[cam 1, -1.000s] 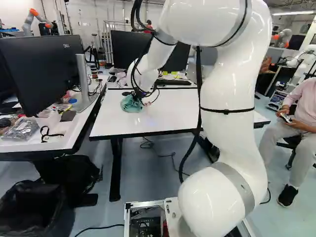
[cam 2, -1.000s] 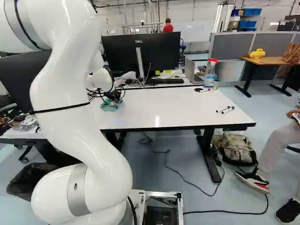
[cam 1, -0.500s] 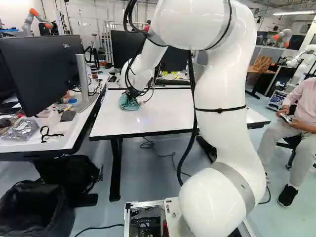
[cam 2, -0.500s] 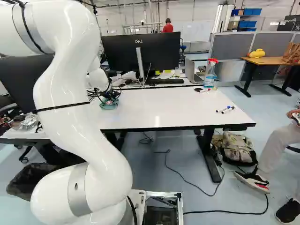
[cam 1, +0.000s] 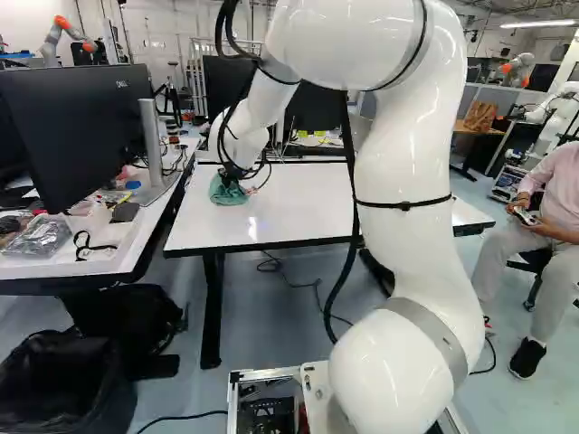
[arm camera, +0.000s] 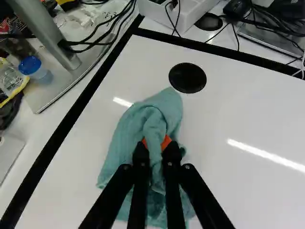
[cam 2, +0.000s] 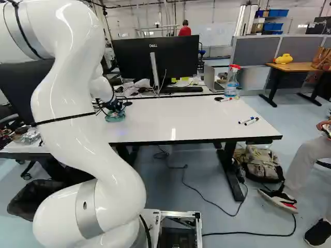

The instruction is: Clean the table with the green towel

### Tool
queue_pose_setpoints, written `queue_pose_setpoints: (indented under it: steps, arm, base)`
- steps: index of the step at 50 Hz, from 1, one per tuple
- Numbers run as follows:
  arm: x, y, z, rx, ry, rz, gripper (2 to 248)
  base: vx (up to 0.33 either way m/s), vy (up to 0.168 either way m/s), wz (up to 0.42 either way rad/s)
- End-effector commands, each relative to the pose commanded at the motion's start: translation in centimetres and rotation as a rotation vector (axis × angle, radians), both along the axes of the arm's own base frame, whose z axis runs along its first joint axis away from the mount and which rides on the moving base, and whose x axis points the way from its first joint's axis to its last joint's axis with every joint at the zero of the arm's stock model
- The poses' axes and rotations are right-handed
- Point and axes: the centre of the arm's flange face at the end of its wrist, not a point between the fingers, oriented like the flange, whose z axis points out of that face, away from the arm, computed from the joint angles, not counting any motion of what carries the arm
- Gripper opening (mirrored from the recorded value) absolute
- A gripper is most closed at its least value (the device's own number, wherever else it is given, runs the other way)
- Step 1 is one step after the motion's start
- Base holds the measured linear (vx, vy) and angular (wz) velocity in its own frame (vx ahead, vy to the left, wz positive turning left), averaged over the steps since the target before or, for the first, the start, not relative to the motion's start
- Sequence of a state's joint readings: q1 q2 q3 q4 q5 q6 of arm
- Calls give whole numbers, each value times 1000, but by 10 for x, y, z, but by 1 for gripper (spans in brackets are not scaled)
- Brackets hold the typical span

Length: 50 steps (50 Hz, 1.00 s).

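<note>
"Left base view: where's the towel?"
"On the table, under the gripper."
"Right base view?"
"Pens lie on the table, well apart from the towel."
"Wrist view?"
"Two fingers pinch a towel fold, near a black circle."

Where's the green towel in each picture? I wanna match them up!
Left base view: left of the middle, under the gripper, on the table's left part.
Right base view: the towel is left of the middle, just right of the big white arm.
Wrist view: pinched between the fingers of the gripper.
Shared landmark: the white table.
</note>
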<state>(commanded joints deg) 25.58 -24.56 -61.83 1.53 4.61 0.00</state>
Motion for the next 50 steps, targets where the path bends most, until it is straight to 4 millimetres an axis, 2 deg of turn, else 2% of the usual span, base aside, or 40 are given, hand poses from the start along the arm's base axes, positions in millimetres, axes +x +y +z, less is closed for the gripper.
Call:
queue_pose_setpoints:
  steps: [25, 50]
  arm:
    - [-46, 11, 3, -10, 19, 52, 38]
    - [-93, -3, 5, -21, 40, 73, 38]
  base:
    - [0, 0, 0]
    - [0, 0, 0]
